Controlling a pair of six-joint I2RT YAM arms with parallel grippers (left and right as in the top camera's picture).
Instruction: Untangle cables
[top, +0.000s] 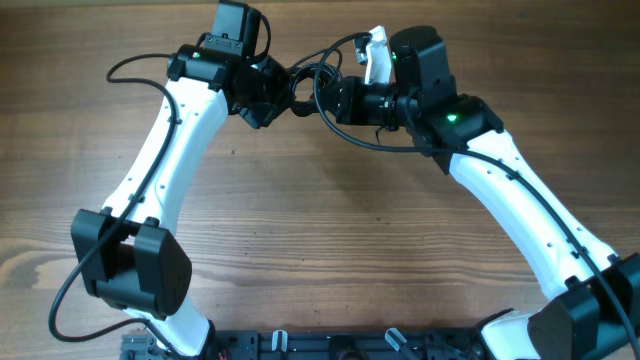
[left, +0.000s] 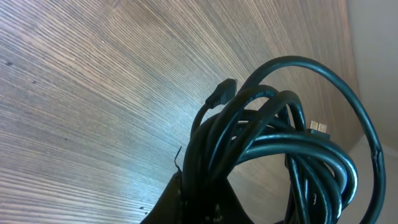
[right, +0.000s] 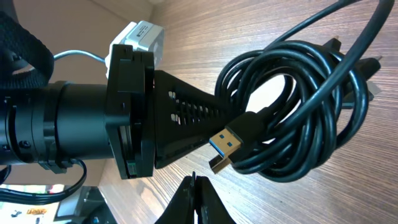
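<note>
Closest to the lens in the left wrist view hang the cables (left: 298, 149): smooth, round, glossy black cords, looped over one another in a tight coil. In the overhead view they sit at the far middle of the table (top: 320, 240), between the two claws. The table is a broad sheet of brown wood with fine, wavy grain lines.

Over it reach the left arm (top: 165, 150) and the right arm (top: 520, 190), both with white, rounded shells and matte black joints (a green light glows on the right one).

The left claw (top: 285, 95) has long, tapered black fingers with slotted sides. They are pinched closed on the coil, which sprouts from their tips. The right claw (right: 195, 193) is closed too, its two dark fingers pressed flat together just beside the coil with nothing seen between them.

A flat metal plug (right: 225, 144) with a blue tongue sticks out of the bundle. A small black plug (left: 222, 93) pokes up from the coil's top.
</note>
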